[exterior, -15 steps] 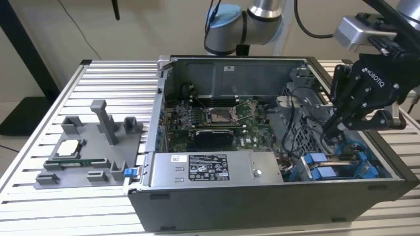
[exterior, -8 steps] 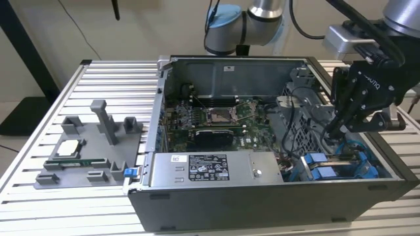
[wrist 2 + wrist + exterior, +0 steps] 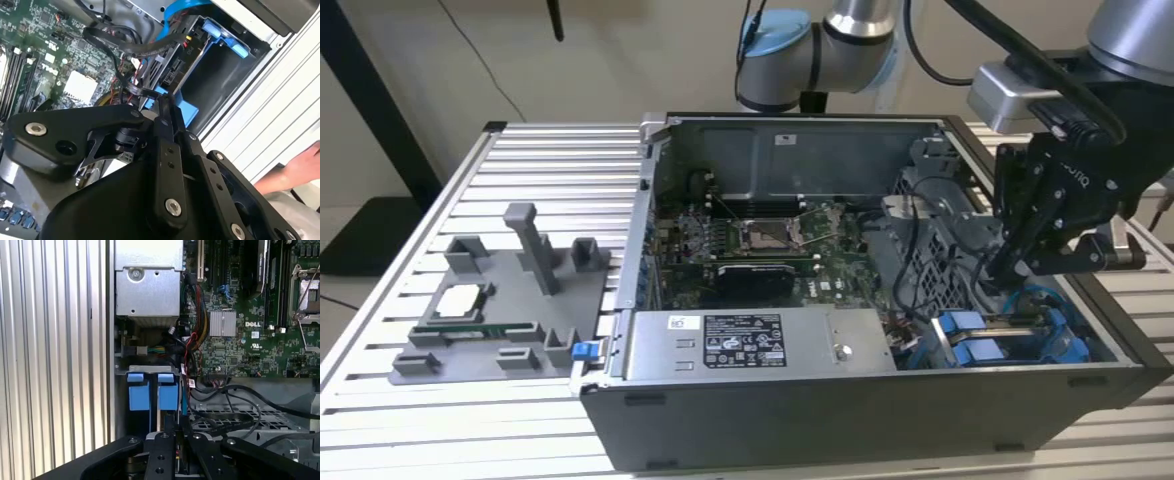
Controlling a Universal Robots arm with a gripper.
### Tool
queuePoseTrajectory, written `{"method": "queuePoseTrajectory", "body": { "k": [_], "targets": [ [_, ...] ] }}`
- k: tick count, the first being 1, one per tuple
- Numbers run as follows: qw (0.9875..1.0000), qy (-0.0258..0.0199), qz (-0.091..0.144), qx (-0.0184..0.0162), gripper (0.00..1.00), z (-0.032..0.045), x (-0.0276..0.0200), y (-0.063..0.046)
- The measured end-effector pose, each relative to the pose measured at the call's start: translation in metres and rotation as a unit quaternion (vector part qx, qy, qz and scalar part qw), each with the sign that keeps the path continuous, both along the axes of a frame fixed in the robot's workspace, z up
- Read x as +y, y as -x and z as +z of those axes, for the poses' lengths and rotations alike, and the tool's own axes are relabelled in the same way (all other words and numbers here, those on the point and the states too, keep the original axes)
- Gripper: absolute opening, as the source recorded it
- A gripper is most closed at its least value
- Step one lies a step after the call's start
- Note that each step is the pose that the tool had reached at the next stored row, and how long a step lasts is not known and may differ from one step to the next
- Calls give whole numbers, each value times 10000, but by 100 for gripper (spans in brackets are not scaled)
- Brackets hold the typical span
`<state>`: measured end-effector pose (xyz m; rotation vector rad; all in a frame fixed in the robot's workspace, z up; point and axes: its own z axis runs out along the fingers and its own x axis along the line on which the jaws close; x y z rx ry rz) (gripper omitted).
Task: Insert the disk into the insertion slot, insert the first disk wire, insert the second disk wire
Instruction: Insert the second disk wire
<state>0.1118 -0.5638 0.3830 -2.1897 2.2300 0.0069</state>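
My black hand (image 3: 1003, 272) hangs directly above the blue-tabbed grey sheet-metal insertion slot (image 3: 1014, 335) — fingers together, apparently clamped on a black wire (image 3: 131, 90).

We note bright blue tabs (image 3: 150, 390) on the grey drive cage (image 3: 146, 371), a green board (image 3: 240, 335), a black gripper (image 3: 1007, 270).

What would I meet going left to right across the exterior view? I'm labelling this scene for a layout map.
Grey plastic fixture tray with posts → grey labelled power-supply box → bright blue plastic carrier tabs at the drive cage → black gripper reaching down just above them.
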Motion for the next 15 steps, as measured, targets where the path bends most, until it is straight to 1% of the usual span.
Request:
{"method": "queuePoseTrajectory", "body": {
  "k": [3,9,15],
  "targets": [
    [10000,-1,-15,0,0,-23,0,0],
    [10000,-1,-97,-15,0,-129,0,-1],
    [9999,-1,-117,-62,0,-206,0,-11]
  ]
}}
